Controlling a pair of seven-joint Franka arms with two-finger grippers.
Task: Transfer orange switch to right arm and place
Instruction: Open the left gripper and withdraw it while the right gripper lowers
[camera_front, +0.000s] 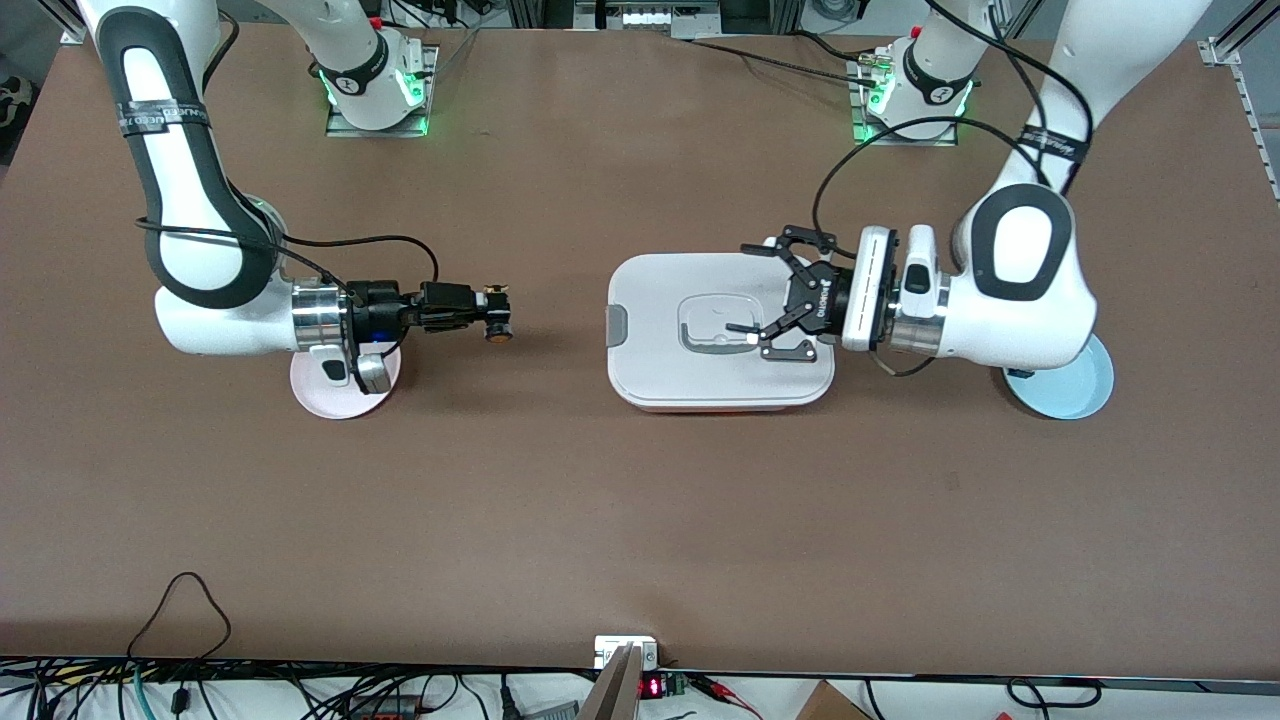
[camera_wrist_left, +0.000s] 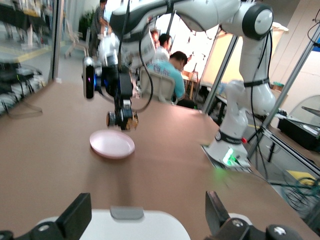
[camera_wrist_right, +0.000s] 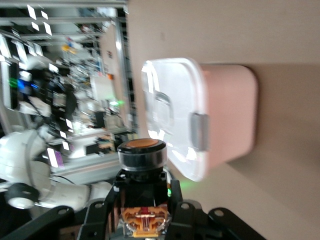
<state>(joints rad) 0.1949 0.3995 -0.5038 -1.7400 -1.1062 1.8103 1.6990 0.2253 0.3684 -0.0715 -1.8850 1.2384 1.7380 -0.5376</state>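
Note:
My right gripper (camera_front: 482, 308) is shut on the orange switch (camera_front: 497, 320), holding it level above bare table, beside the pink plate (camera_front: 335, 395). In the right wrist view the switch (camera_wrist_right: 141, 159) sits between the black fingers (camera_wrist_right: 102, 215), orange cap pointing up in the picture and brown body details at the base. The left wrist view shows the switch (camera_wrist_left: 122, 120) hanging above the table by the pink plate (camera_wrist_left: 112, 144). My left gripper (camera_front: 765, 292) is open and empty over the lid of the white box (camera_front: 660, 300), its fingers (camera_wrist_left: 77, 212) wide apart.
The white lidded box (camera_wrist_right: 220, 110) with a grey latch lies mid-table toward the left arm's end. A light blue plate (camera_front: 1075, 385) lies partly under the left arm. The right arm's wrist covers part of the pink plate. Cables run along the table edge nearest the front camera.

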